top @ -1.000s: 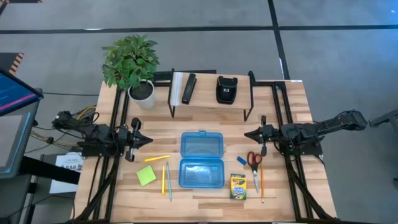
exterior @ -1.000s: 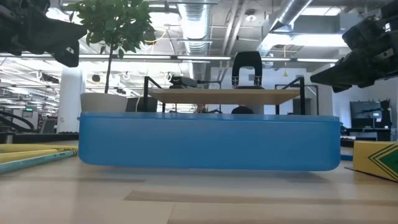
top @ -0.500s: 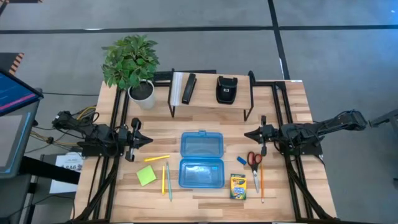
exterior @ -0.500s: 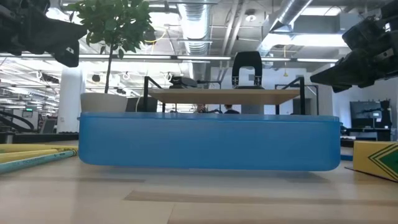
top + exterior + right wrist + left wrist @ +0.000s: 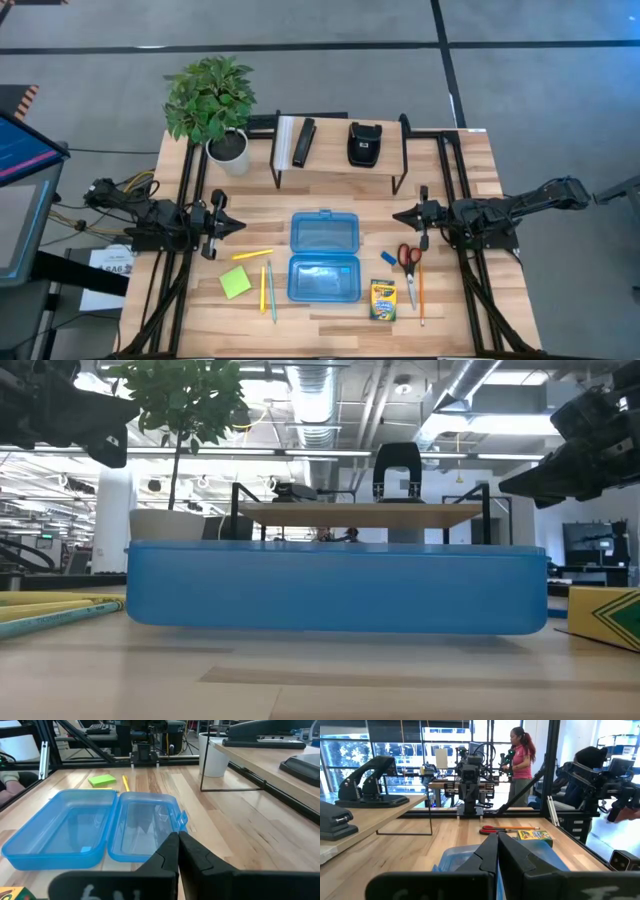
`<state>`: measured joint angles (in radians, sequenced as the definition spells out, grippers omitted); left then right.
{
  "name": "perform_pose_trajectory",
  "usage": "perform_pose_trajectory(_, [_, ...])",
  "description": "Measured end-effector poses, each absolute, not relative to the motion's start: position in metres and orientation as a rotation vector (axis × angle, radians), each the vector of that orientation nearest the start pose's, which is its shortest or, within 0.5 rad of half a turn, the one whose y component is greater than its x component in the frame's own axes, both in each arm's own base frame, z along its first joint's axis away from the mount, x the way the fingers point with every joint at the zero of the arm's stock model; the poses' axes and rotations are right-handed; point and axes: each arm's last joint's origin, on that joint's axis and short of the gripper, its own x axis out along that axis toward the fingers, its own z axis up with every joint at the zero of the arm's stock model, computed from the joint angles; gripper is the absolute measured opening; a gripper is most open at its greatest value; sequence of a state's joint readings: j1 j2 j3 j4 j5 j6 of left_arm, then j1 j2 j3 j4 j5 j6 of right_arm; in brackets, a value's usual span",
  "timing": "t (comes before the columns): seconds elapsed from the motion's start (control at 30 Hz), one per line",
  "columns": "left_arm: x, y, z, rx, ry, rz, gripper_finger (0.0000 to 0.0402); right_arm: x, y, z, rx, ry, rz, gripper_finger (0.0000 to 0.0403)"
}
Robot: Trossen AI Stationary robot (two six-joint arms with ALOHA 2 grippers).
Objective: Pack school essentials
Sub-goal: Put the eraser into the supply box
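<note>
2 arms are waiting at the table's sides in the high view, the left gripper [image 5: 238,226] and the right gripper [image 5: 397,214] both hanging clear of everything with fingers pressed together. Between them the blue case [image 5: 324,256] is lying open on the table [image 5: 470,170]. Left of it are lying the sticky-note pad [image 5: 236,283], a yellow pencil [image 5: 253,255], another yellow pencil [image 5: 263,289] and a green pencil [image 5: 271,291]. Right of it are sitting the eraser [image 5: 388,258], the scissors [image 5: 409,262], the crayon box [image 5: 383,299] and an orange pencil [image 5: 420,292].

In the low view, the case is filling the middle, pencils at the left edge, the crayon box at the right edge.

In the left wrist view, a person [image 5: 520,764] is standing beyond the table; scissors and crayon box are lying past the closed fingers.

In the right wrist view, the open case is lying just ahead of the closed fingers, the pad beyond it.
</note>
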<state>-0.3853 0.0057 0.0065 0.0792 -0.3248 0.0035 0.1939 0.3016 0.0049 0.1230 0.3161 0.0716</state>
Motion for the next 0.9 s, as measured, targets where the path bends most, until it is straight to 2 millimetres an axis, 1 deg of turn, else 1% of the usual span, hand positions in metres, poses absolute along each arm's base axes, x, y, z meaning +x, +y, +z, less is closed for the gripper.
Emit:
perform_pose_trajectory(0.33, [0.092,-0.027,0.173,-0.025,-0.075,-0.061,0.0,0.114,0.013,0.154,0.043,0.134,-0.127,0.0027])
perform_pose_trajectory(0.5, [0.092,-0.027,0.173,-0.024,-0.075,-0.06,0.0,0.115,0.013,0.165,0.073,0.02,-0.127,0.0027])
perform_pose_trajectory(0.6, [0.092,-0.027,0.173,-0.024,-0.075,-0.061,0.0,0.115,0.011,0.178,0.161,-0.077,-0.135,0.0024])
perform_pose_trajectory(0.7, [0.092,-0.027,0.173,-0.024,-0.075,-0.061,0.0,0.115,0.01,0.202,0.213,-0.109,-0.139,0.0018])
perform_pose_trajectory(0.77, [0.092,-0.027,0.173,-0.024,-0.075,-0.06,0.0,0.114,0.012,0.222,0.204,-0.084,-0.133,0.0015])
perform_pose_trajectory(0.9, [0.092,-0.027,0.173,-0.024,-0.075,-0.06,0.0,0.121,0.016,0.249,0.159,0.08,-0.171,0.0016])
